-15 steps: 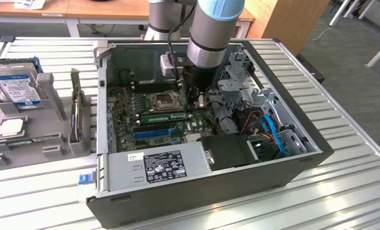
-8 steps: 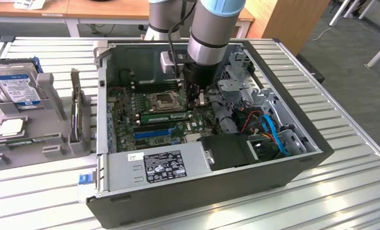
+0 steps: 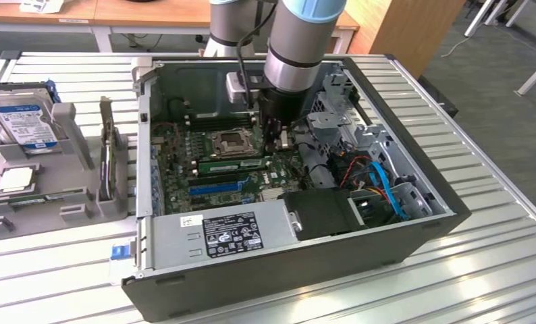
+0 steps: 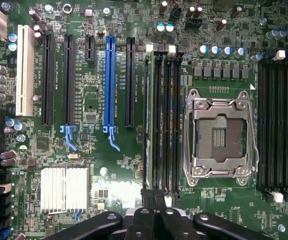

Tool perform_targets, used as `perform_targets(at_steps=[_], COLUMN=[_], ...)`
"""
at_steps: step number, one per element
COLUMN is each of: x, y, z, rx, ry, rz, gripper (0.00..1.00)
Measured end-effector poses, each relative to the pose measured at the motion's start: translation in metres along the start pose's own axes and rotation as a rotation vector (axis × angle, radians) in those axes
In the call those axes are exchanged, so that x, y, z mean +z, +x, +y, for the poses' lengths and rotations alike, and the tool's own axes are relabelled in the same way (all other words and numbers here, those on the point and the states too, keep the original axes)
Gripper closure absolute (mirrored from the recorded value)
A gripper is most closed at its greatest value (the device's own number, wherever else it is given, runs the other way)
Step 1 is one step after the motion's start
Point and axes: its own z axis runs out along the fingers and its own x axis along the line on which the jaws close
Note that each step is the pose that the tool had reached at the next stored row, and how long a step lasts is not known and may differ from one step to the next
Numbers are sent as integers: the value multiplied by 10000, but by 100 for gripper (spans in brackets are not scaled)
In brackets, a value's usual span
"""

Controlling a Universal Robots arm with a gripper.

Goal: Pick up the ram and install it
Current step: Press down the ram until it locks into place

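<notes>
Motherboard spreads beneath the pincer in the wrist view, and the pincer's two black fingertips stand pressed together at the near end of the bank of black memory slots directly ahead of it. The ram shows in the exterior view as a long green stick lying level with the board inside the open computer case, just beside the pincer toward the exterior view's left and close by the processor socket; whether it is fully seated cannot be made out. From the wrist camera the ram is seen edge-on, a thin strip in the slot ahead of the fingertips, and its chips are hidden. The fingertips do not visibly grip it; whether they touch its end is unclear, since the pincer's own black body covers the slot ends nearest the camera. To one side of the pincer's line lies the open silver socket, empty, with a second slot bank beyond it, partly cut off at the frame edge. To the other side run a blue expansion slot and black ones. In the exterior view the arm blocks the board behind the pincer. Well away, outside the case, a hard drive stands in a grey rack.
</notes>
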Motion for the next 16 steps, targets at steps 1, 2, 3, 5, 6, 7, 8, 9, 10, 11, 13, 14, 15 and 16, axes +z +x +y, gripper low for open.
perform_targets(at_steps=[1,2,3,5,6,7,8,9,10,11,13,14,15,16], x=[0,0,1,2,2,3,3,3,4,4,4,5,5,5], y=[0,0,0,1,1,1,1,1,1,2,2,2,2,3], z=[14,33,50,87,109,128,145,161,176,191,224,242,261,282], rx=[0,0,0,-1,-1,-1,-2,-2,-3,-4,-6,-6,-6,-7], ry=[0,3,7,21,30,39,47,54,61,68,85,95,105,116], rz=[0,0,0,1,0,0,0,-1,-1,0,-1,-1,-1,-1], gripper=[90,90,90,90,90,90,90,90,90,90,90,90,90,90])
